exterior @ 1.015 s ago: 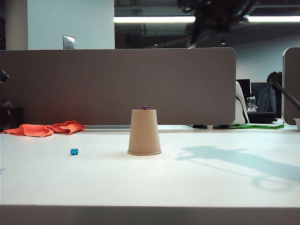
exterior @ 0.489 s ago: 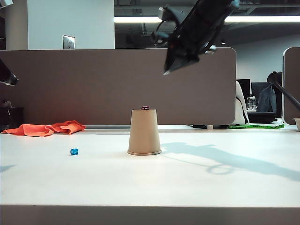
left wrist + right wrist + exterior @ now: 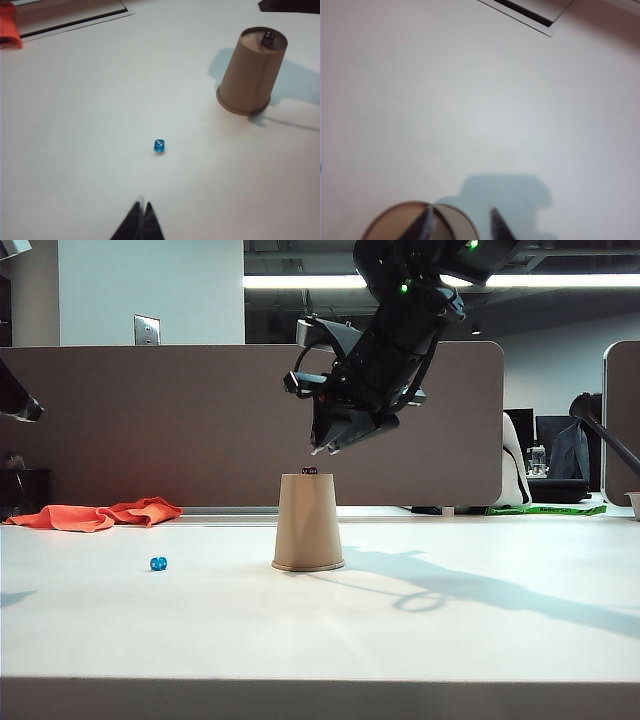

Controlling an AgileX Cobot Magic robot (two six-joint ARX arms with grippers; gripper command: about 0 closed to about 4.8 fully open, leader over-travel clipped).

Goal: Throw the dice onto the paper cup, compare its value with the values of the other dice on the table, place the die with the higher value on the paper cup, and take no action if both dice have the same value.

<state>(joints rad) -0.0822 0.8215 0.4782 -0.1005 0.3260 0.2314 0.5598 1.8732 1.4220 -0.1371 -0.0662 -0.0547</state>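
right end effector (image 3: pixel 322 448) dropped from top of frame to just above paper cup (image 3: pixel 308 523), jaws parted now. Its shadow slid toward the cup.

i couldn't read the pips on the purple die (image 3: pixel 309 470) or the blue die (image 3: pixel 158 563); both were too small. the frame edge cut off the cup (image 3: pixel 415 222) and the right gripper (image 3: pixel 461 223) in the right wrist view.
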